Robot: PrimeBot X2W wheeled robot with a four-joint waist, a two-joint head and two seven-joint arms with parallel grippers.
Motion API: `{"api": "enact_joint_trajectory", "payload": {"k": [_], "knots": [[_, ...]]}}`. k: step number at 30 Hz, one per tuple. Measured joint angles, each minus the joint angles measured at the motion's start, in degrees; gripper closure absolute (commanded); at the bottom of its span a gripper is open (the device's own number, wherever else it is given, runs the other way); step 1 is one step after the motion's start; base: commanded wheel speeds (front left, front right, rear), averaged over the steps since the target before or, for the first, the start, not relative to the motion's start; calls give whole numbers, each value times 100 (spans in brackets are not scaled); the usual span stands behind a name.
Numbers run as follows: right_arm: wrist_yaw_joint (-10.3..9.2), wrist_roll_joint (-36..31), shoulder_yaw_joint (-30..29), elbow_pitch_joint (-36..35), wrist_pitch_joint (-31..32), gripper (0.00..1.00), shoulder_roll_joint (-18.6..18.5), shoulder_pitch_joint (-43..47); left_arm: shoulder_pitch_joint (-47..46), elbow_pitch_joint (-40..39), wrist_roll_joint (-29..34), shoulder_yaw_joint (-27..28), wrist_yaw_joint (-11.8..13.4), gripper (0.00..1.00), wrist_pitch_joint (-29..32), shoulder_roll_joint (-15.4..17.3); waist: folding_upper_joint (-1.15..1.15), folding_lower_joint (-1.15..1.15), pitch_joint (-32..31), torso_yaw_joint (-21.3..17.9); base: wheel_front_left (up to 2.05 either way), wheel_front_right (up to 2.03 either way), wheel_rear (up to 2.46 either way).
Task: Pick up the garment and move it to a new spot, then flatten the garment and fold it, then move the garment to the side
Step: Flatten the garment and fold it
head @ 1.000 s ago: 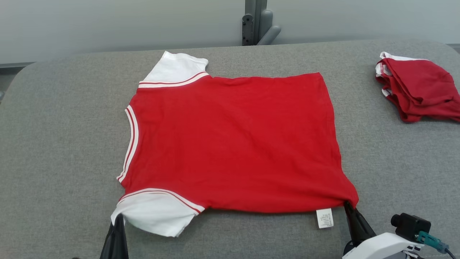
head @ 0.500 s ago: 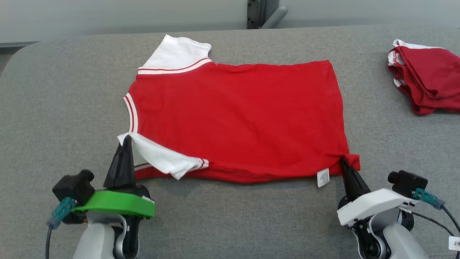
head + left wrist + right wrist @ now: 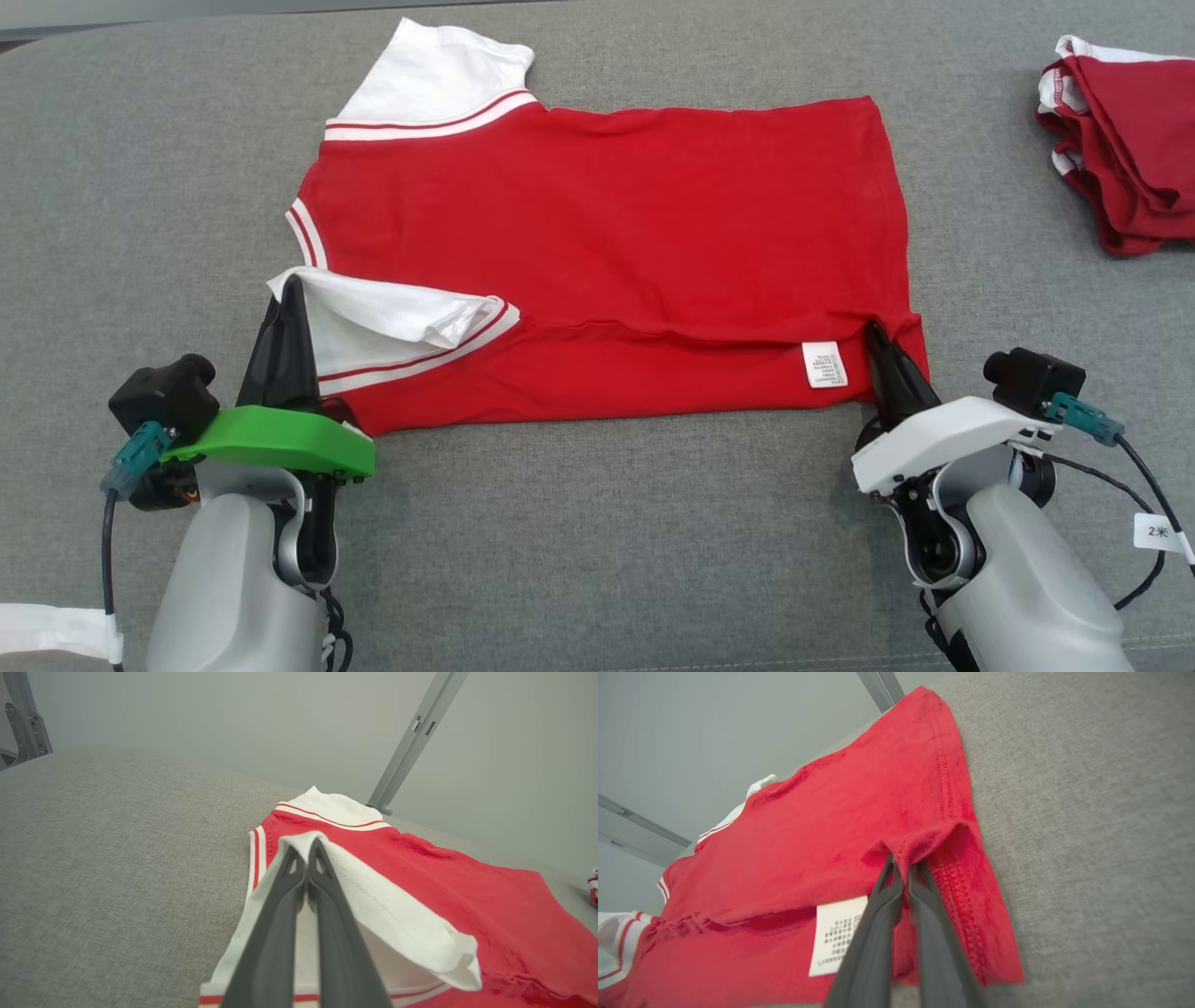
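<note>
A red T-shirt (image 3: 607, 215) with white sleeves lies spread on the grey padded table (image 3: 121, 187), its near edge turned over onto the body. My left gripper (image 3: 288, 285) is shut on the near white sleeve (image 3: 373, 900), lifted above the shirt. In the left wrist view that gripper (image 3: 306, 847) pinches the sleeve's edge. My right gripper (image 3: 875, 327) is shut on the near hem corner (image 3: 920, 847), beside a white care label (image 3: 823, 364). The right wrist view shows this gripper (image 3: 903, 861) clamped on the red hem, with the label (image 3: 836, 940) to its left.
A second red and white garment (image 3: 1130, 149) lies folded at the table's far right. A grey metal post (image 3: 411, 742) rises behind the table. Bare grey table stretches to the left of the shirt and along the near edge.
Both grippers have carried the shirt's near edge away from me, folding it over the body. The camera has tilted down, bringing both arms further into view.
</note>
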Motion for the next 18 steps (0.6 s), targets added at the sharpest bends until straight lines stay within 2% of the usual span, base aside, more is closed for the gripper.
{"api": "enact_joint_trajectory", "payload": {"k": [4, 5, 6, 7, 8, 10, 12, 13, 18], "knots": [[0, -15, 103, 154, -25, 100, 24, -170, -127, 291, 166, 142, 0, 100, 0, -7, 0, 0, 44, -44, 0, 0, 0], [0, -18, 129, 191, -27, 78, 29, -213, -158, 360, 221, 181, 0, 100, 1, -10, 0, 0, 54, -51, 0, 0, 0], [0, -19, 147, 220, -35, 61, 35, -257, -193, 428, 254, 218, -1, 100, 0, -11, 0, 0, 62, -56, 0, 0, 0], [0, -41, 176, 240, -54, 35, 40, -300, -238, 523, 272, 255, 3, 100, 0, -12, 0, 0, 69, -59, 0, 0, 0], [0, -92, 194, 258, -89, 0, 41, -343, -274, 595, 305, 291, 24, 100, 0, -13, 0, 0, 74, -61, 0, 0, 0], [0, -158, 213, 305, -149, 0, 35, -413, -354, 764, 321, 316, 25, 100, -1, -13, 0, 0, 80, -62, 0, 0, 0], [0, -177, 210, 321, -211, 0, 37, -460, -426, 822, 322, 241, 24, 50, 0, -15, 0, 0, 83, -59, 0, 0, 0], [0, -178, 208, 316, -253, 0, 40, -481, -477, 824, 321, 178, 20, 0, 0, -15, 0, 0, 85, -58, 0, 0, 0], [0, -294, 141, 204, -372, 0, 44, -505, -619, 756, 277, -157, 1, 0, 0, -24, 0, 0, 91, -64, 0, 0, 0]]}}
